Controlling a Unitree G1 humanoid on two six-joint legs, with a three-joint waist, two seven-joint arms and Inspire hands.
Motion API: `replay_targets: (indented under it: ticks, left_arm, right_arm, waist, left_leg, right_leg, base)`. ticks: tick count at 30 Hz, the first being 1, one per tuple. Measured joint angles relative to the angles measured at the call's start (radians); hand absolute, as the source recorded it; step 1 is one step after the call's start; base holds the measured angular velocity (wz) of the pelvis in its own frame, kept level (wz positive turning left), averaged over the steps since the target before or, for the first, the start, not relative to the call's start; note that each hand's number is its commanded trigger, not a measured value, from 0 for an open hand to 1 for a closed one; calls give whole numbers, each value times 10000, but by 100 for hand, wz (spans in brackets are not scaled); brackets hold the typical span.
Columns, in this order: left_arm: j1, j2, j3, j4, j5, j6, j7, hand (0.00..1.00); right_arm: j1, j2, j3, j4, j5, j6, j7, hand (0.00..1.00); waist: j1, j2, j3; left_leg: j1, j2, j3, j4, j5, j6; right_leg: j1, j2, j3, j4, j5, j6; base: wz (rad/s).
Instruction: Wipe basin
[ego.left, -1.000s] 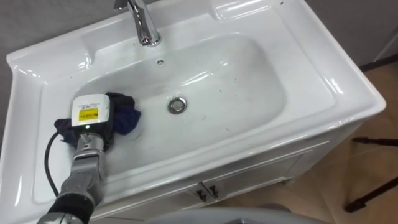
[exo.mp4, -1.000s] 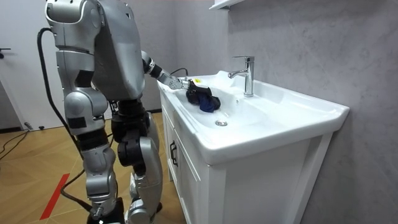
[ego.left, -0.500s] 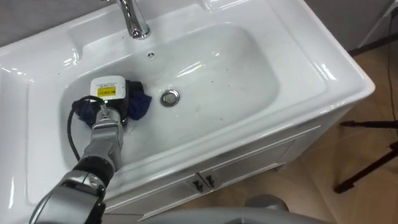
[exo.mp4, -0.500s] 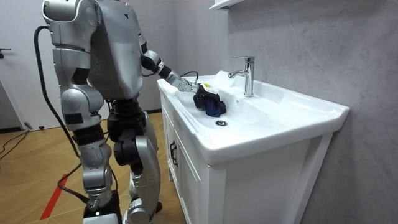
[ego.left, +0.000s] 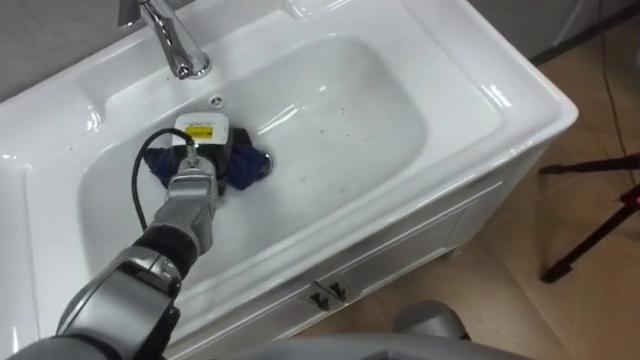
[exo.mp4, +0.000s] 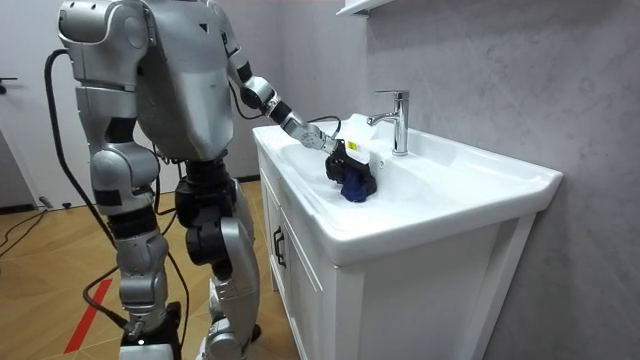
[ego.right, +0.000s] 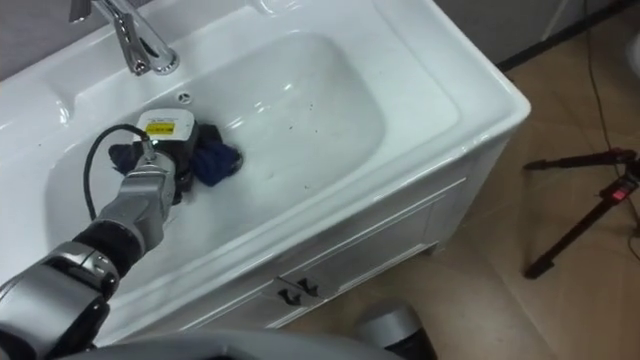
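Left hand (ego.left: 204, 142) and cloth (ego.left: 246, 168) slid from basin's (ego.left: 385, 110) left side to its middle, below faucet (ego.left: 170, 45), hand atop cloth, grip impossible to tell.

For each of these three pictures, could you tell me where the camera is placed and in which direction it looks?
Left eye view: on the robot's head, looking down into the basin; its left arm and left robot hand, on the blue cloth, show.
Right eye view: just beside it, same downward look, same arm.
Room view: standing in the room on the robot's right, facing the vanity cabinet; torso, legs and outstretched left arm show.
Shared: all show the faucet.
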Motion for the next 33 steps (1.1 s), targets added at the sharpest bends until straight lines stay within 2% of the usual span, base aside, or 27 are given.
replay_targets:
  ticks: [2, 4, 6, 7, 10, 12, 14, 17, 19, 22, 24, 26, 29, 33]
  left_arm:
    - [-5, -90, -66, -244, 5, -8, -124, 100]
    - [-14, -297, -66, -427, 4, -21, -157, 100]
    - [-164, -632, -86, -435, -17, -50, -165, 100]
    - [-227, -682, -107, -430, -21, -49, -187, 100]
    - [-593, -815, -526, -427, -287, -125, -322, 100]
    - [-916, -1054, -805, -441, -425, -166, -422, 100]
    - [-1177, -1152, -1153, -464, -602, -212, -501, 100]
    - [-1259, -1132, -1471, -903, -1047, -293, -558, 100]
    - [-1261, -1058, -1717, -1363, -1344, -292, -715, 100]
    - [-1258, -976, -2187, -2452, -1579, -291, -1085, 100]
    - [-1258, -970, -2320, -2975, -1577, -293, -1297, 100]
    - [-1258, -991, -2434, -3564, -1585, -323, -1350, 100]
    - [-1259, -1091, -2441, -3998, -1585, -348, -1377, 100]
    - [-1260, -1088, -2442, -4678, -1911, -349, -1607, 100]
  right_arm:
    - [-15, 5, 6, 4, 160, -16, -7, 0]
    - [-16, 6, 130, 26, 234, -12, -9, 0]
    - [-23, 13, 453, -22, 277, -13, -13, 0]
    - [-19, 12, 513, -7, 267, -13, -7, 0]
    - [18, -18, 795, -13, 238, -41, 50, 0]
    - [28, -90, 804, -13, 180, -106, 141, 0]
    - [-24, -156, 946, -1, 192, -102, 142, 0]
    - [-68, -254, 1204, 10, 195, -101, 124, 0]
    - [-216, -269, 1290, 117, 190, -104, 130, 0]
    - [-312, -257, 1285, 267, 139, -126, 136, 0]
    - [-347, -272, 1290, 266, 117, -130, 137, 0]
    - [-380, -274, 1299, 265, 117, -135, 148, 0]
    - [-407, -270, 1481, 231, 132, -209, 230, 0]
    - [-410, -310, 1800, 230, 191, -307, 241, 0]
  waist:
    - [-27, 8, 3]
    - [-42, 23, 14]
    - [-71, 43, 33]
    - [-97, 47, 37]
    - [-232, 19, 61]
    - [-313, 4, 74]
    - [-330, -15, 87]
    - [-382, -16, 87]
    - [-525, -5, 88]
    - [-523, 29, 73]
    - [-532, 99, 57]
    - [-531, 170, 84]
    - [-472, 233, 76]
    - [-452, 236, 81]
  left_leg:
    - [1, 1, 12, 3, 0, 0]
    - [-1, 7, 76, 14, 0, 0]
    - [1, 7, 95, 8, 0, 0]
    - [0, 7, 95, 6, 0, 0]
    - [34, 5, 95, -6, 0, 0]
    - [23, -6, 93, -5, 0, 0]
    - [15, -5, 93, 0, 0, 0]
    - [-60, 3, 79, 57, -1, 1]
    - [-206, 2, 79, 159, -2, 2]
    - [-348, 3, 77, 166, -23, 44]
    - [-337, -4, 80, 179, -42, 74]
    - [-302, -20, 80, 171, -49, 85]
    - [-276, -10, 75, 170, -50, 83]
    - [-291, -37, -67, 124, -51, 83]
  right_leg:
    - [3, 2, 0, -7, 1, 0]
    - [3, -4, -5, -5, 1, 0]
    - [4, -3, -1, -3, 1, 0]
    - [9, -3, -12, -3, 1, 0]
    - [77, -9, -36, -14, -1, 1]
    - [86, -18, -51, -33, -23, 19]
    - [86, -18, -63, -39, -28, 22]
    - [76, -17, -96, -69, -27, 20]
    - [56, -56, -292, -131, -23, 19]
    - [81, -60, -480, -236, -16, 23]
    - [206, -66, -553, -352, -8, 31]
    - [319, -81, -637, -370, -4, 35]
    - [351, -79, -659, -369, -5, 34]
    - [360, -95, -744, -370, -7, 32]
  base:
    - [0]
    - [0]
    - [0]
    - [4]
    - [3]
    - [4]
    - [0]
    - [4]
    - [21]
    - [23]
    - [10]
    - [14]
    - [3]
    - [7]
